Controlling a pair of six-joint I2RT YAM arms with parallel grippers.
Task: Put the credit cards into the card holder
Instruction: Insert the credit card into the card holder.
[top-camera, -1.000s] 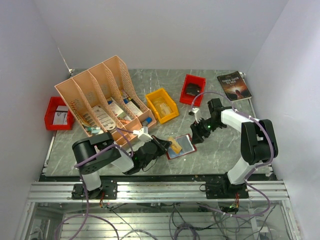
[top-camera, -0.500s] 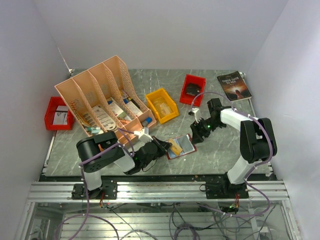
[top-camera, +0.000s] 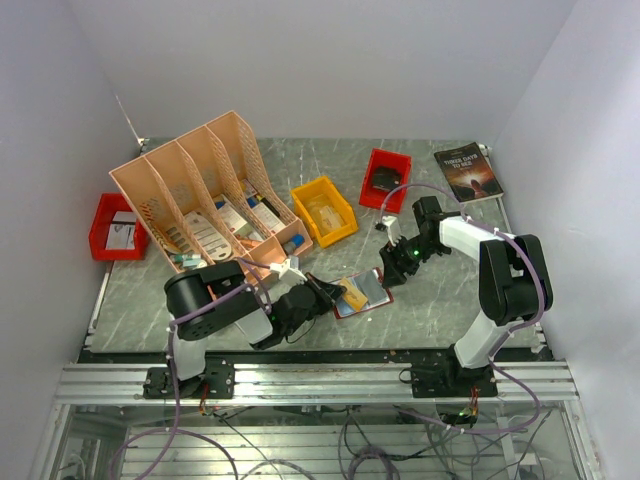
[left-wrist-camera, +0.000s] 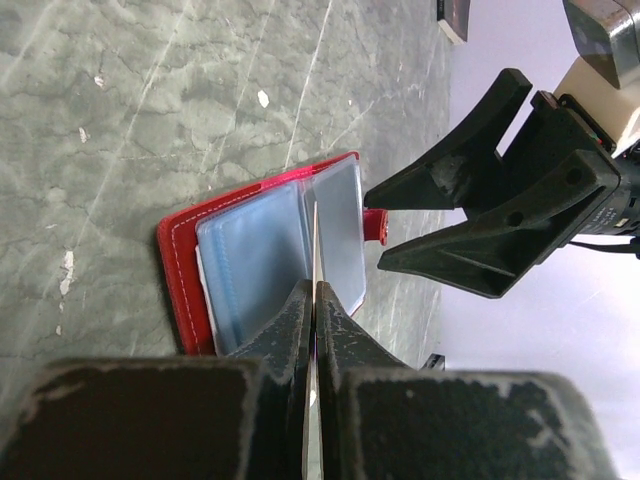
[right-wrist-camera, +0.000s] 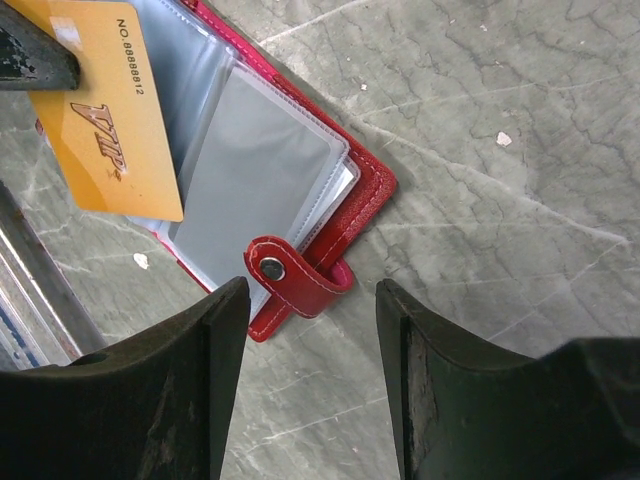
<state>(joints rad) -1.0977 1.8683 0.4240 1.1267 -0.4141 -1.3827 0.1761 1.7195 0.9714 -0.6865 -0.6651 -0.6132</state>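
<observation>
The card holder (top-camera: 368, 292) lies open on the table, a red wallet (right-wrist-camera: 366, 188) with clear pockets facing up and its snap strap (right-wrist-camera: 297, 278) curled at the right edge. My left gripper (top-camera: 336, 296) is shut on an orange-yellow credit card (right-wrist-camera: 108, 128). The left wrist view shows that card edge-on (left-wrist-camera: 314, 235) between the pads of the left gripper (left-wrist-camera: 314, 288), reaching over the holder's pockets (left-wrist-camera: 262, 255). My right gripper (right-wrist-camera: 312, 288) stands open just past the holder's strap side, with the strap between its fingertips and untouched. The right gripper (left-wrist-camera: 377, 228) also shows in the left wrist view.
A peach file organiser (top-camera: 205, 190) with leaflets stands at the back left. A yellow bin (top-camera: 323, 210) and a red bin (top-camera: 385, 180) sit behind the holder. Another red bin (top-camera: 112, 226) is at the far left, and a dark book (top-camera: 468, 172) at the back right.
My left arm has leaned to the right and lowered the card a little over the holder's pockets. The right gripper's jaws have narrowed slightly.
</observation>
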